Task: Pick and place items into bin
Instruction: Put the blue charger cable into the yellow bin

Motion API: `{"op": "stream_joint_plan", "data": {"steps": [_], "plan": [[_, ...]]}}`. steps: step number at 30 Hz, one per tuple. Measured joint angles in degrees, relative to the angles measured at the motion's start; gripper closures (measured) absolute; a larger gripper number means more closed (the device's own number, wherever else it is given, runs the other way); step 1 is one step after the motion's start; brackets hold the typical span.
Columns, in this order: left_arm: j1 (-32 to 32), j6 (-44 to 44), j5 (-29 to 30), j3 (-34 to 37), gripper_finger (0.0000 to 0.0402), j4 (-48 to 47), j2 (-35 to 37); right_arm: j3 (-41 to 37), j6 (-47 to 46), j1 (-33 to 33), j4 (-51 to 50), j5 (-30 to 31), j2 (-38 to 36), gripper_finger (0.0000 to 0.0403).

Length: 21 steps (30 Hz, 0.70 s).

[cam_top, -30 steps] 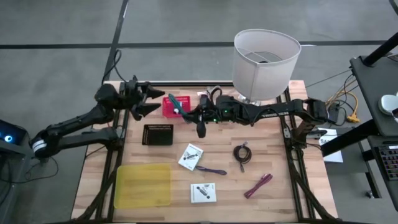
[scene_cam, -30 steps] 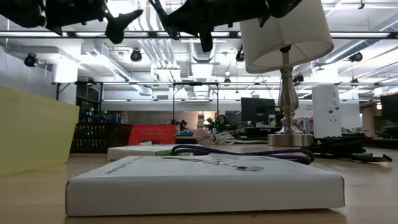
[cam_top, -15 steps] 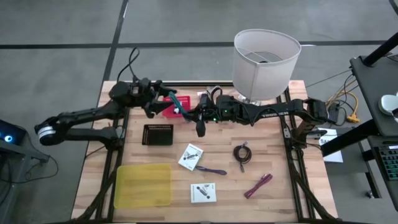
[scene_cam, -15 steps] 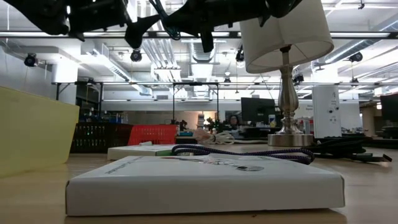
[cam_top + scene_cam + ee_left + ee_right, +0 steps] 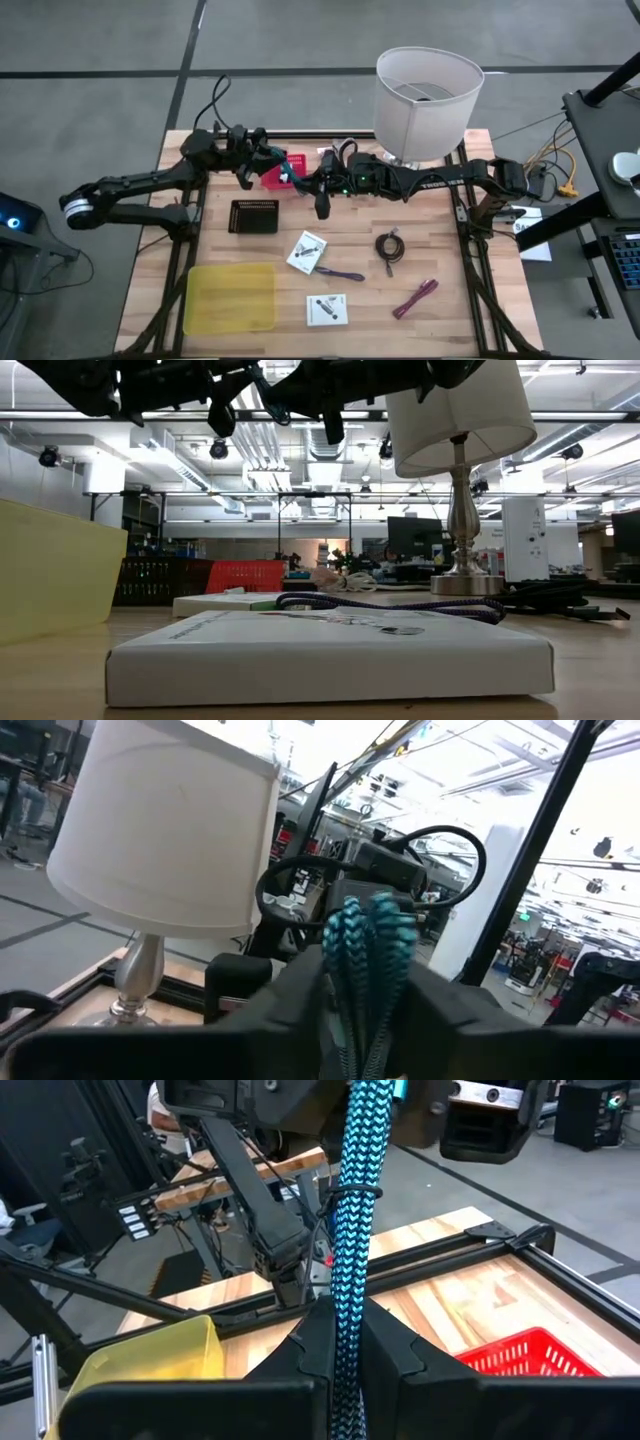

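Observation:
A teal braided cord (image 5: 286, 166), bundled and tied, hangs in the air over the red basket (image 5: 272, 176) at the far middle of the table. My left gripper (image 5: 266, 157) is shut on its left end and my right gripper (image 5: 304, 180) is shut on its right end. In the right wrist view the cord (image 5: 352, 1200) runs straight from my right fingers to the left gripper (image 5: 300, 1095). The yellow bin (image 5: 230, 297) stands at the near left. My left gripper pinches the cord's end (image 5: 364, 955) between its two fingers, coming about level from the table's left. The cord is lifted clear of the table and reaches on toward the right arm. My right gripper pinches the cord's other end (image 5: 346, 1320) between its two fingers, coming about level from the table's right. The cord runs on in line with the fingers, clear of the table.
A black basket (image 5: 254, 215) sits near the red one. Two white cards (image 5: 307, 252) (image 5: 327, 309), a purple braided cord, a black coiled cable (image 5: 389, 247) and a magenta stick (image 5: 415, 298) lie on the wood. A big white lamp (image 5: 428, 90) stands far right.
My left gripper has moved toward the table's right, up to the teal cord held by the right gripper. Its fingers, wide open a second ago, have shut on the cord's left end. The right gripper and the cord have stayed in place.

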State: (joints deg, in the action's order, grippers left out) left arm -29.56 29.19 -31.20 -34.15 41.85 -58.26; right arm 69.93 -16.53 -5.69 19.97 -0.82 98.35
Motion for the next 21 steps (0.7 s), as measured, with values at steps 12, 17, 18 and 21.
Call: {"op": "stream_joint_plan", "data": {"steps": [12,17,18,21], "plan": [[-0.1,4.5,-8.6,0.1,0.0385,-3.6,4.6,0.1,0.0,0.1,-11.0,-13.2,-0.2,0.0286],[0.7,16.2,-19.4,0.7,0.0386,-10.7,8.7,0.1,-2.8,0.1,-20.0,-17.7,-0.3,0.0253],[1.2,18.2,-21.6,0.9,0.0386,-12.7,9.5,0.1,-3.2,0.1,-21.3,-17.7,-0.3,0.0250],[3.6,22.3,-27.1,1.1,0.0386,-20.7,12.2,0.1,-3.2,0.1,-23.2,-17.6,-0.3,0.0243]]}}
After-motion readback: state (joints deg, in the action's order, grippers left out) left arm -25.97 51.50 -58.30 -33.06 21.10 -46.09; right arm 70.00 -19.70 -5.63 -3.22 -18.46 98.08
